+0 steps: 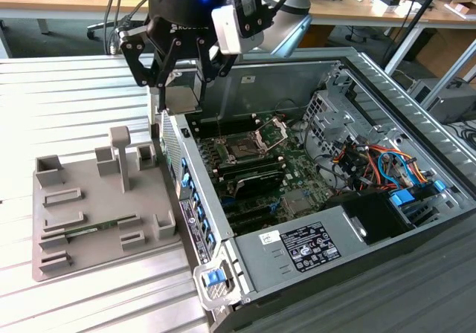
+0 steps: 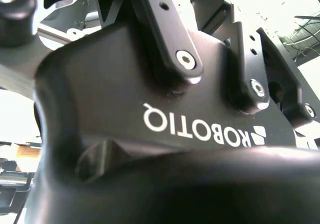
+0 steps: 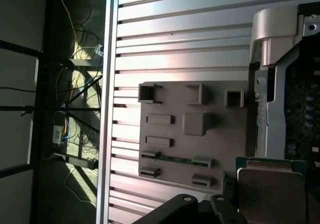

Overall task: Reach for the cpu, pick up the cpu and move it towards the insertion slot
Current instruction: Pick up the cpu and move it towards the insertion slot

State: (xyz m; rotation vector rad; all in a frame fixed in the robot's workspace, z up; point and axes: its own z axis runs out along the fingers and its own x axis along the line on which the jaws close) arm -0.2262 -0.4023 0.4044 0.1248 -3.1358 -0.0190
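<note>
Right now I see my claw point(image 1: 181, 88) hanging above a corner of the open computer case point(image 1: 312, 199), its black fingers point(image 1: 160, 69) drawn in on the cpu point(image 1: 183, 99), which hangs flat between them as a pale square plate. In the first wrist view the same chip point(image 3: 272, 191) shows its whitish metal face and teal-green rim close under the camera, with the claw's dark linkage point(image 3: 190, 209) just beside it. The insertion slot point(image 1: 244, 151), dark with a shiny frame and raised wire lever, sits on the motherboard inside the case, to the exterior view's right of the claw and lower in that view, still apart from the chip. On the exterior view's left, the grey tray point(image 1: 82, 221) rests on the ribbed metal desk point(image 1: 67, 102), a thin green memory stick point(image 1: 93, 229) lying in one of its holders.
</note>
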